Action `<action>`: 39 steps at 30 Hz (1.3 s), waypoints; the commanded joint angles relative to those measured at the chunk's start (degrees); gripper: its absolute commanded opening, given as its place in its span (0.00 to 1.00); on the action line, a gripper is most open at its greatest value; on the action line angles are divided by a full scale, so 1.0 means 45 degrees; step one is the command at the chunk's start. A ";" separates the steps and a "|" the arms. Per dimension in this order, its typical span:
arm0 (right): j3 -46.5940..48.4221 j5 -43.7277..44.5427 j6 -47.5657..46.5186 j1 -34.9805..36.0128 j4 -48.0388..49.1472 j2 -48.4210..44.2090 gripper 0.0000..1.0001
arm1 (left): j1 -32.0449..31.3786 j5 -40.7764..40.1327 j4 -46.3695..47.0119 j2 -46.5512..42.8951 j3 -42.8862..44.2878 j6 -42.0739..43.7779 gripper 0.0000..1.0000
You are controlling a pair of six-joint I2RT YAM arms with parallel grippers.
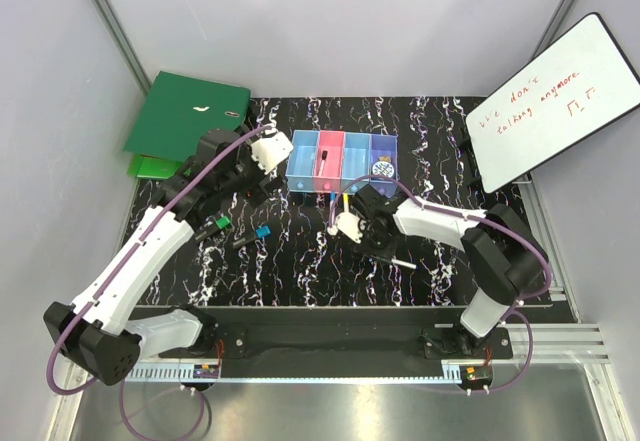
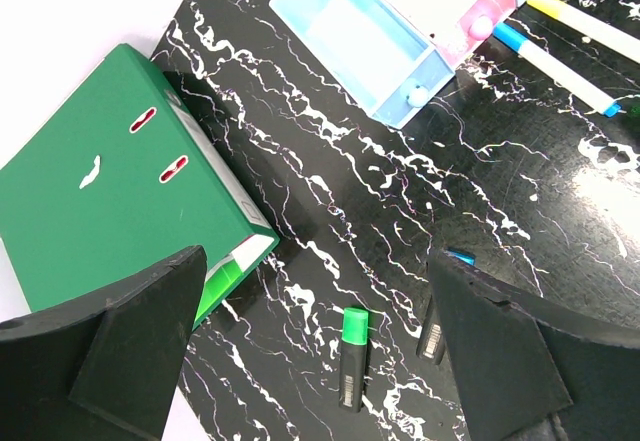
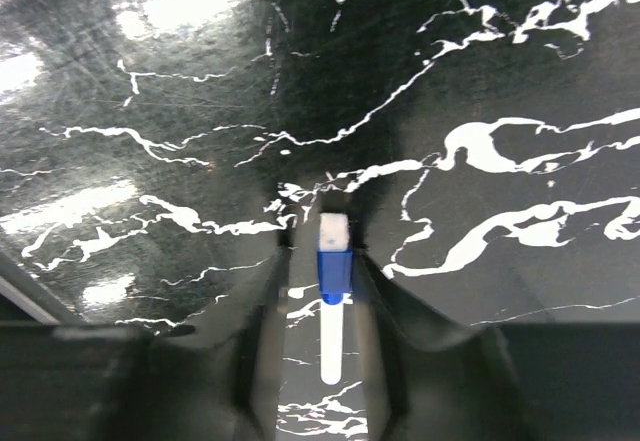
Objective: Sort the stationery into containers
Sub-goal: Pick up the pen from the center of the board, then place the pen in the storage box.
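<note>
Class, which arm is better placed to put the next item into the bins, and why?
Right. The right gripper is closing on a pen, just in front of the bins. The left gripper is open and empty, above a green marker lying on the table.

Noted high gloss on black, white-veined table top [image 1: 300, 266], with bright glare patches. Logged bins [image 1: 305, 158] as smooth translucent plastic. Matt green cover on binder [image 1: 190, 116]; glossy white face on whiteboard [image 1: 555, 101]. Dull, matt black plastic for fingers [image 2: 130, 351] of left gripper [image 2: 315, 254]. Smooth plastic with slight sheen on pen [image 3: 333, 261]. Bare silvery metal on rails [image 1: 585, 339] beside table top.
</note>
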 commanded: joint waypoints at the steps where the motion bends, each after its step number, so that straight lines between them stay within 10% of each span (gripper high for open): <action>1: 0.0250 0.0239 -0.0072 0.0144 0.0400 0.0345 0.27 | 0.0063 0.0450 0.0555 -0.0096 0.0509 0.0231 0.99; 6: 0.0483 0.0474 -0.0053 0.0163 0.0478 0.0501 0.00 | 0.0082 0.0411 0.0613 -0.0233 0.0470 0.0250 0.99; 14: 0.1692 0.1079 0.0666 0.0164 0.0323 0.0638 0.00 | 0.0102 0.0431 0.0614 -0.0350 0.0489 0.0211 0.99; 25: 0.8720 -0.0774 0.5565 0.0086 -0.1690 0.1281 0.00 | 0.0102 0.0470 0.0536 -0.0662 0.0275 0.0095 0.99; 39: 1.8507 -0.0483 0.9673 -0.2238 -0.0499 0.8721 0.00 | 0.0082 0.0588 0.0555 -0.1112 -0.0506 -0.0180 0.99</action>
